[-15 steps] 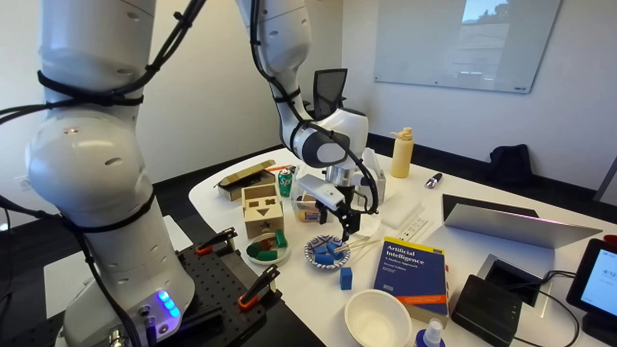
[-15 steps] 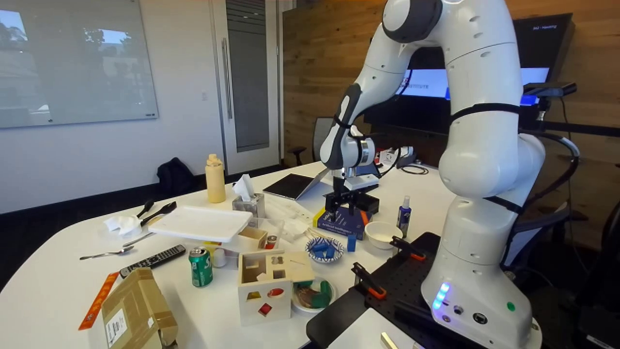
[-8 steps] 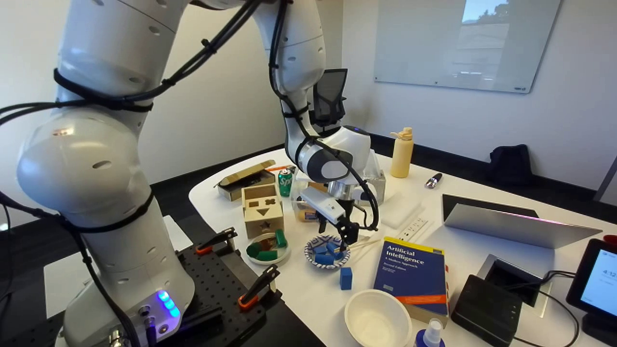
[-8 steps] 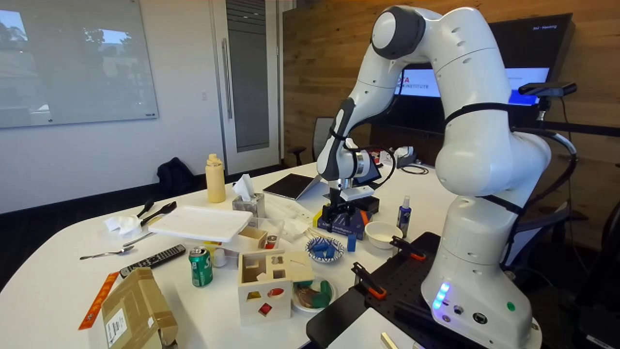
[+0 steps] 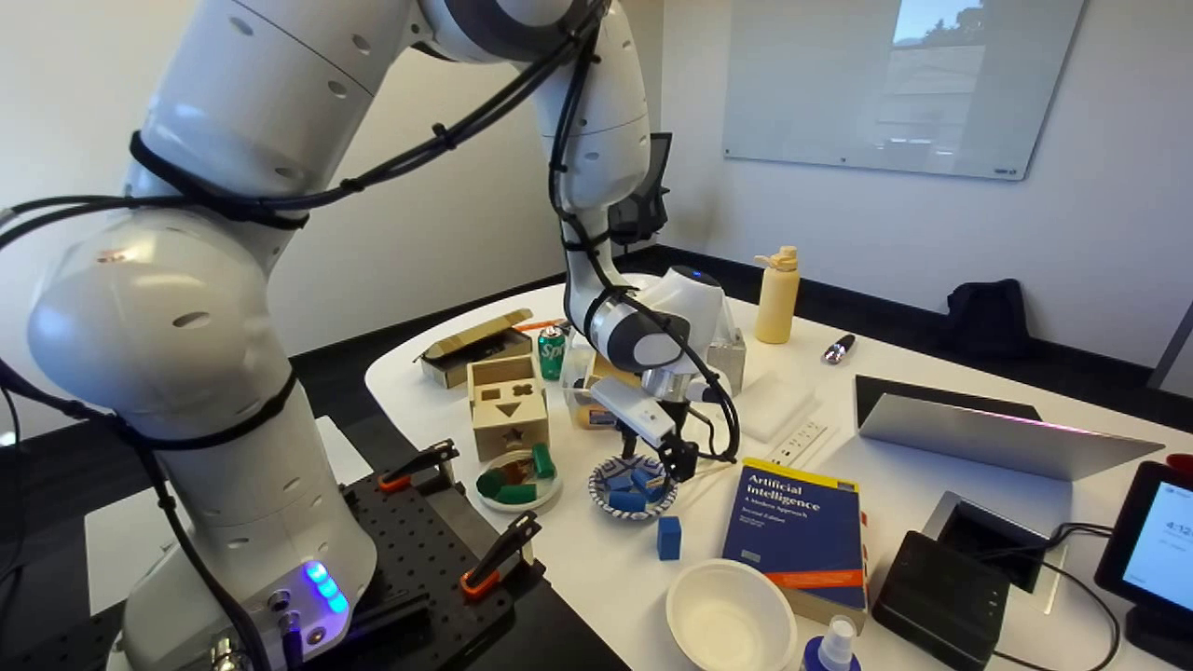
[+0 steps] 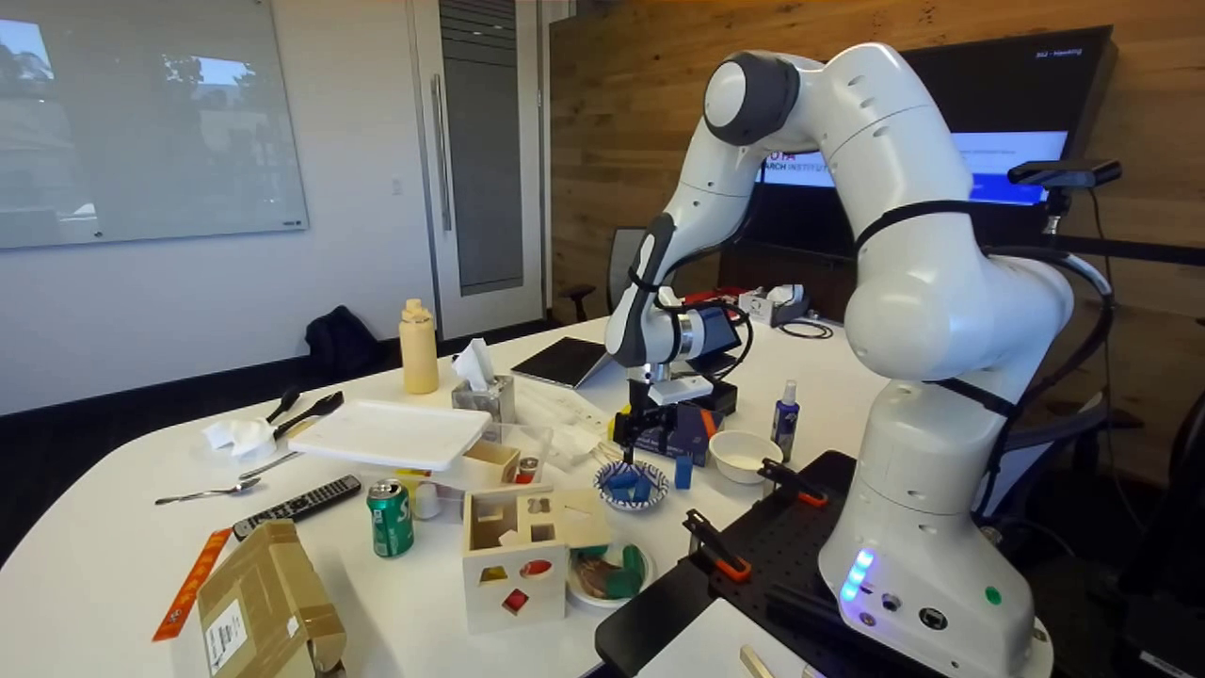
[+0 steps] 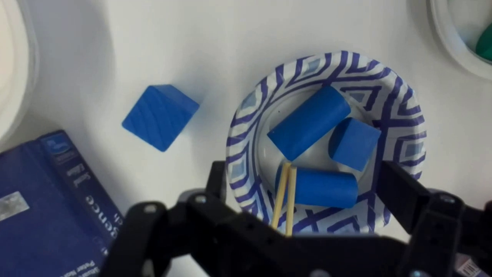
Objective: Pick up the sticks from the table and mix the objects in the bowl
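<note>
"Where are the sticks?"

"The two sticks (image 7: pixel 290 196) reach into the patterned bowl (image 7: pixel 403 115), crossing its right rim in an exterior view. I can't tell whether their tips touch the block beneath them."

"And the gripper (image 7: pixel 303 171)?"

"Just above the bowl, its jaws wide apart. In the wrist view one jaw is just left of the rim, the other overlaps the right side, and the sticks run between the two."

"What's in the bowl?"

"Three blue blocks (image 7: pixel 309 122). Two are rounded and lie on their sides; the third sits to the right in the wrist view, just beside the far one."

"Anything blue outside it?"

"A fourth blue block (image 5: pixel 669 539) stands on the table (image 5: pixel 606 568), on the near side of the bowl and slightly right in an exterior view. Farther right lies a thick book (image 5: pixel 797 522), and nearer, a plain white bowl (image 5: pixel 732 615)."

"And on the left there?"

"A white dish (image 5: pixel 522 509) with green pieces (image 5: pixel 517 494), near the patterned bowl but apart from it. A wooden box (image 5: pixel 506 421) stands just beyond the dish."
</note>
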Motion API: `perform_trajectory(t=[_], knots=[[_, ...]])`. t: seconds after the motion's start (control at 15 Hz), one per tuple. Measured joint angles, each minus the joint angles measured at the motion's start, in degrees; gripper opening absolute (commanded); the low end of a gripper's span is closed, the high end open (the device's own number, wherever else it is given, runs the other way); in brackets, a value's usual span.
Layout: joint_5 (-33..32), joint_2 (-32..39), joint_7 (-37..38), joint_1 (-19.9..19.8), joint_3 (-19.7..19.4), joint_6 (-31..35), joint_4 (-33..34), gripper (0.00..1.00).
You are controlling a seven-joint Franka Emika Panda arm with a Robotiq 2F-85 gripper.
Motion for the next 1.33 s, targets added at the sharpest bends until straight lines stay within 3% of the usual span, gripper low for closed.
perform_trajectory(t=[0.33,0.4,0.53,1.07,1.13,1.33], knots=[[-0.39,3.6,0.0,0.0,0.01,0.0,3.92,1.0],[-0.42,4.26,0.0,0.0,0.04,0.0,4.66,0.75],[-0.44,5.21,0.0,0.01,0.13,0.0,5.76,0.66],[-0.51,6.42,0.0,-0.02,0.16,0.0,7.44,0.05],[-0.56,6.6,0.0,-0.02,0.15,0.0,7.56,0.0],[-0.61,7.18,0.0,-0.02,0.05,-0.01,7.76,0.02]])
